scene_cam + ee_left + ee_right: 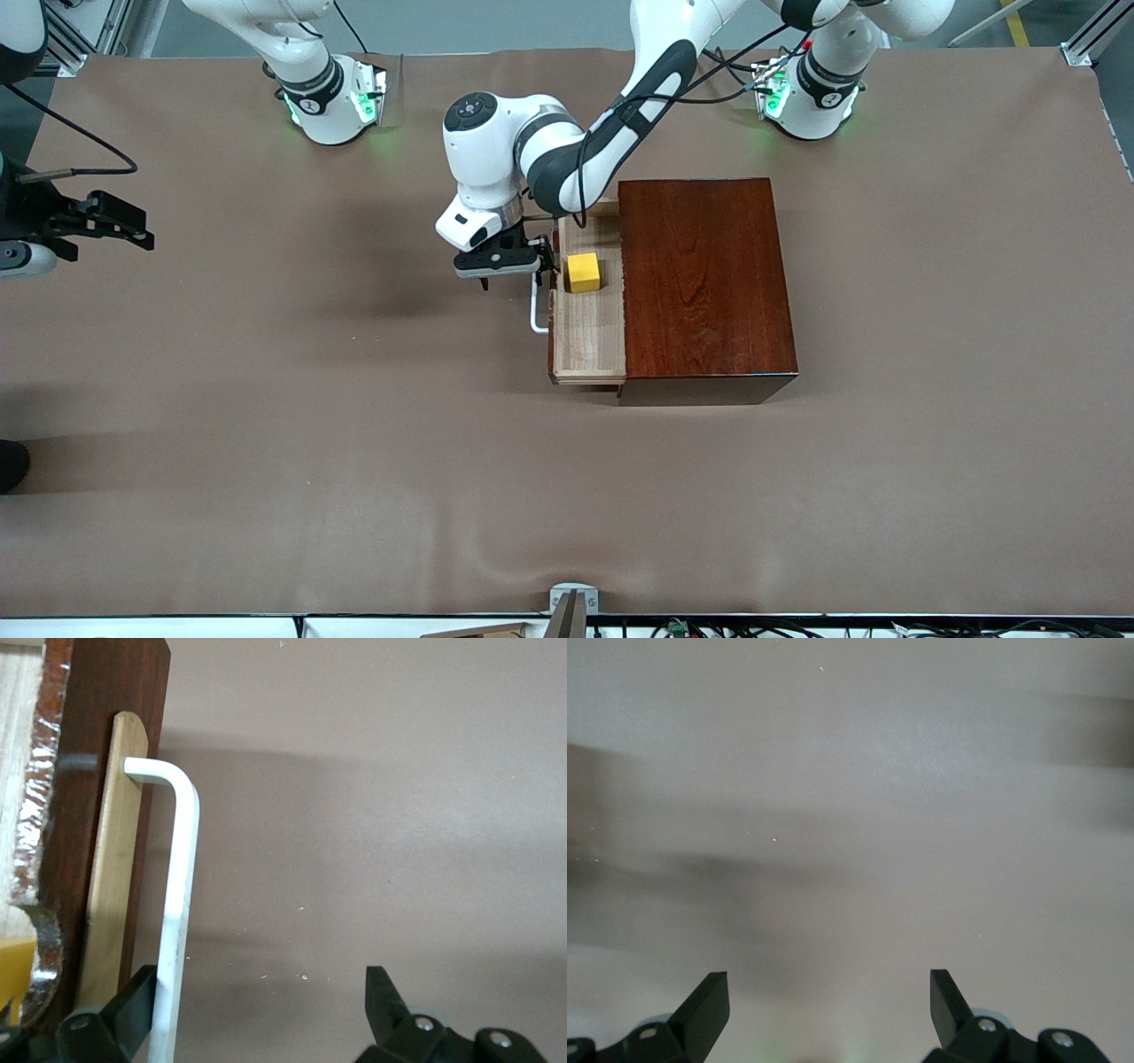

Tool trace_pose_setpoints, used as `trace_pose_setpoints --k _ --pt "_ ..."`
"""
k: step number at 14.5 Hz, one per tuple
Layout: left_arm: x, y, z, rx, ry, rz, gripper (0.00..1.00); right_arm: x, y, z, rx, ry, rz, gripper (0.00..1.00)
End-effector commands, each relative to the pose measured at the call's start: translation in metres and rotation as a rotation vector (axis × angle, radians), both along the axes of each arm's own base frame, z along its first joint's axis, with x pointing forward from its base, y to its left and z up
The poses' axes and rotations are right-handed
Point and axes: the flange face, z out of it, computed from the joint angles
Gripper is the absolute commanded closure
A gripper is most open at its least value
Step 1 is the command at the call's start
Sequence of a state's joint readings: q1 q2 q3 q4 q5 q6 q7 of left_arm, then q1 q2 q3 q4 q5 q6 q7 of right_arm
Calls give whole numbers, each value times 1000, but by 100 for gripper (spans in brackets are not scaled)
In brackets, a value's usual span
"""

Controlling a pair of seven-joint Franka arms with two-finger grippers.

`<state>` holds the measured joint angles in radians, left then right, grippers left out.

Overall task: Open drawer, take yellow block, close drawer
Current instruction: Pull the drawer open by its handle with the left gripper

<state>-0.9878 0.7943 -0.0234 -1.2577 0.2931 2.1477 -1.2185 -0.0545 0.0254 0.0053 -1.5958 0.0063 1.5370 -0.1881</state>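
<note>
The dark reddish-brown box (704, 283) stands on the table with its drawer (589, 337) pulled partly out toward the right arm's end. In the pale tray lies the yellow block (583, 272), whose corner (13, 970) shows in the left wrist view. My left gripper (514, 273) is open at the white handle (536, 310). The handle bar (182, 886) runs between the fingers, close against one finger (133, 1001) and well apart from its partner. My right gripper (140, 229) waits open over bare table at the right arm's end, and holds nothing (828, 988).
A brown cloth (354, 425) covers the whole table. A small metal bracket (573, 602) sits at the table edge nearest the front camera. A dark object (11, 462) pokes in at the right arm's end of the table.
</note>
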Motion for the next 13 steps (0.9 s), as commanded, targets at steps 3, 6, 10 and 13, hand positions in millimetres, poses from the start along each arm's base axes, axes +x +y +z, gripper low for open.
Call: trace_pose_setpoints --k 3,6,10,13 --pt "1 -15 12 -70 -15 33 0 3 -6 3 10 -8 -15 0" --pt "6 -11 28 -76 -36 38 0 4 -4 1 19 -4 -20 0" --pt "10 -3 47 -62 -35 52 0 4 5 2 20 -1 -132 0" --pt "25 23 133 -97 -70 93 0 4 13 2 48 15 -275 0"
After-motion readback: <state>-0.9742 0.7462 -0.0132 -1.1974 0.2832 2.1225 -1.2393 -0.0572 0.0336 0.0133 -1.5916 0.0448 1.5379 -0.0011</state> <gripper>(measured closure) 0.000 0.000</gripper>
